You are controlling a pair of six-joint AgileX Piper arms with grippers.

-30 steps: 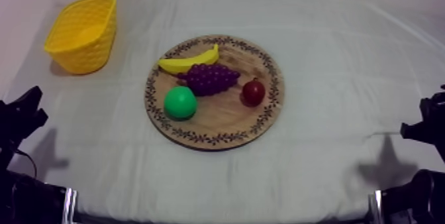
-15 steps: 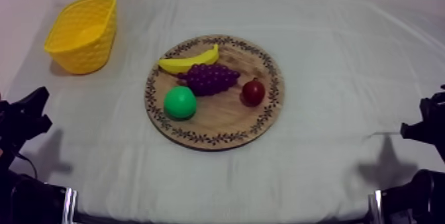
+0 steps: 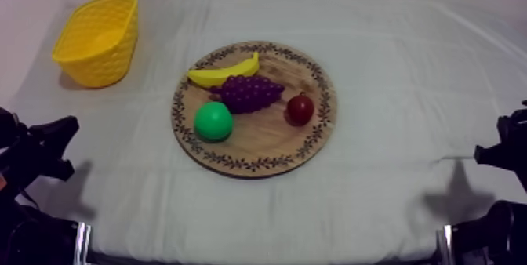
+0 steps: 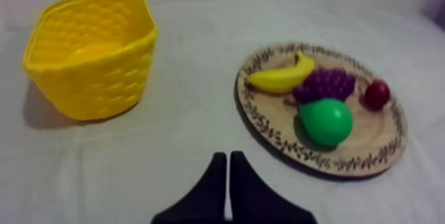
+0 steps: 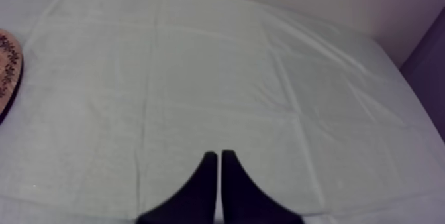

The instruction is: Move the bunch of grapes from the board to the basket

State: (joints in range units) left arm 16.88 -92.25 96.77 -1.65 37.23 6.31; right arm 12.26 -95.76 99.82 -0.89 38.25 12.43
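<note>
Left gripper: our left gripper [image 4: 228, 159] has its two black fingers pressed together in a narrow wedge, with nothing between them. It hangs over bare cloth at the near left of the table, well apart from the fruit.
Right gripper: our right gripper [image 5: 219, 155] is closed in the same way and holds nothing. It sits low at the right side of the table over bare cloth, with an edge of the board off to one side.
Grapes: the purple bunch of toy grapes [image 3: 249, 92] lies on the round wooden board with a dark patterned rim [image 3: 267, 149], a little toward the board's far side. We are not touching it.
Neighbours on the board: the curved yellow toy banana [image 3: 223, 71] lies along the far side of the grapes and touches them. The round green toy pear [image 3: 213, 121] sits just beside them at the near left. The small red fruit [image 3: 299, 109] stands near their right end, and we cannot tell whether the two touch.
Basket: the yellow woven basket [image 3: 98, 41] stands upright at the far left corner of the table, mouth upward, well apart from the board.
Table: the grey-white cloth [image 3: 392, 64] covers it, creased in places.
</note>
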